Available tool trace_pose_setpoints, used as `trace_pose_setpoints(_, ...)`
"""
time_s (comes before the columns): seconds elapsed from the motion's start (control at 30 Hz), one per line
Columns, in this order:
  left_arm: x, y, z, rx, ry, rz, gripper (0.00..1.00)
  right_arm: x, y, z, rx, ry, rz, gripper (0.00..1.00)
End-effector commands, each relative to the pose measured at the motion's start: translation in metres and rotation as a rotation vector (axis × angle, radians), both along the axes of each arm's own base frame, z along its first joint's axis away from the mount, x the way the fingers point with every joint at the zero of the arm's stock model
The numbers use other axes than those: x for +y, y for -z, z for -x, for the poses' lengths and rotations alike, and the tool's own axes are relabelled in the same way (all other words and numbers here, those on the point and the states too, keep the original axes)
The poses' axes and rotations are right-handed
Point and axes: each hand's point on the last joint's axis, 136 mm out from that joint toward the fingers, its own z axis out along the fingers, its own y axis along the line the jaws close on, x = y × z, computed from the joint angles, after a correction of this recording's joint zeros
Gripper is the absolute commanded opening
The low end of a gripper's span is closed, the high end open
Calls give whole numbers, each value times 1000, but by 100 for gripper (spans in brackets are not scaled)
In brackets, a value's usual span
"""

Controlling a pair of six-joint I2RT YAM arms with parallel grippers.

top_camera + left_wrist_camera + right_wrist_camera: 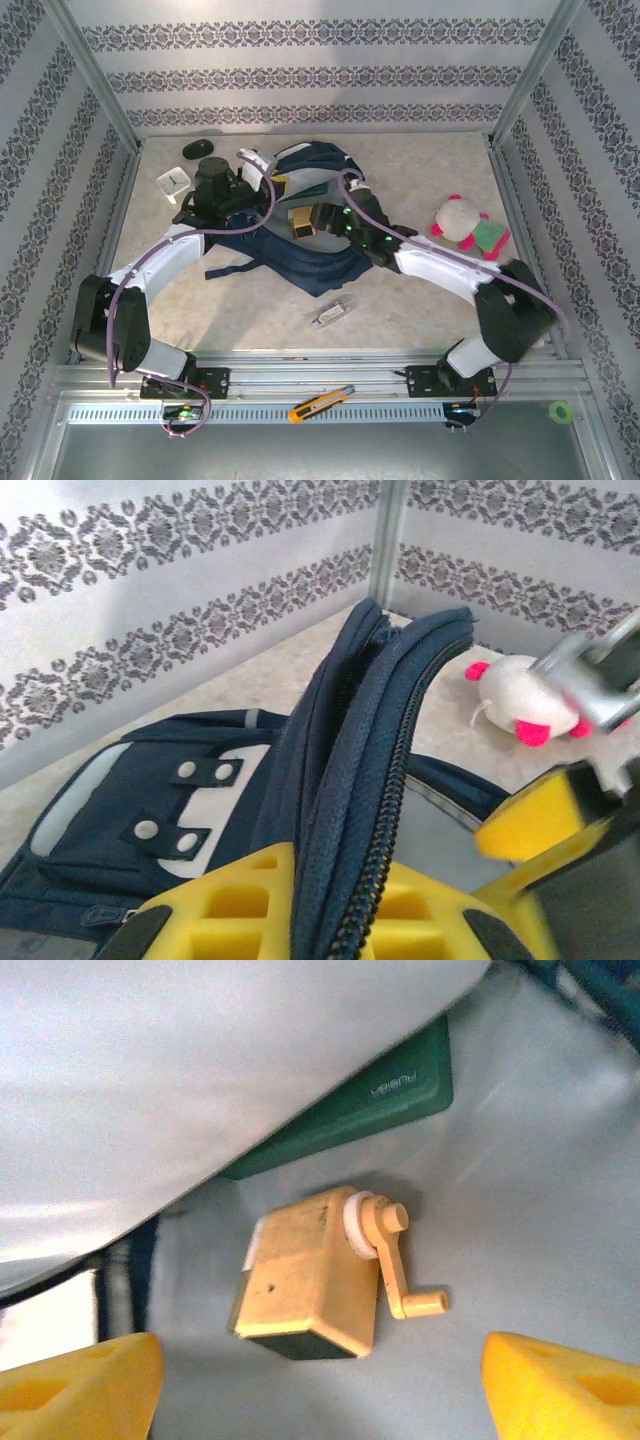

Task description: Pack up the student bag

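The student bag (300, 265) lies mid-counter (420, 180), toward the far edge, with its mouth open. The left tool (330, 905) is clenched on the bag's zippered rim, which stands upright between its yellow fingers. The right tool (320, 1380) hangs released, fingers spread wide, over a yellow crank pencil sharpener (315, 1280). The sharpener lies on the bag's grey lining beside a green case (370, 1110).

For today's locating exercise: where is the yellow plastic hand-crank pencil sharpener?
The sharpener lies inside the navy fabric student bag, centre of the right wrist view, beside a flat green case.
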Motion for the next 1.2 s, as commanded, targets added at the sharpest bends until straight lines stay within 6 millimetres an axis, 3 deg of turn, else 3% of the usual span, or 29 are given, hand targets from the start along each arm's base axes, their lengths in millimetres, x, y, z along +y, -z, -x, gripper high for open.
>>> trace_pose_setpoints(0.0,-14,-3,32,-57,175,-47,9,-16,-35,24,-84,-78,-42,79)
trace_pose_setpoints(0.17,-32,31,78,31,411,-130,23,-47,-78,49,-201,-128,-38,77)
trace_pose_setpoints(0.27,-40,68,112,70,542,-285,24,-56,-100,52,-253,-143,-23,77)
trace_pose_setpoints(0.33,-39,109,128,61,595,-471,25,-56,-103,48,-248,-158,-7,78)
trace_pose_setpoints(0.43,-30,164,132,42,606,-729,26,-50,-91,41,-210,-171,-11,78)
trace_pose_setpoints(0.53,-29,181,127,67,588,-774,27,-45,-75,34,-172,-170,-30,78)
trace_pose_setpoints(0.67,-34,174,121,73,563,-740,38,-42,-59,32,-141,-177,-15,78)
trace_pose_setpoints(0.87,-36,106,110,72,411,-455,68,-39,-66,42,-261,-291,140,80)
trace_pose_setpoints(1.0,0,69,93,96,234,-260,74,-21,-61,66,-390,-561,388,80)
trace_pose_setpoints(1.1,42,73,81,110,130,-242,76,-8,-44,86,-430,-783,547,81)
trace_pose_setpoints(1.17,77,85,70,107,67,-284,77,-7,-42,85,-437,-804,572,82)
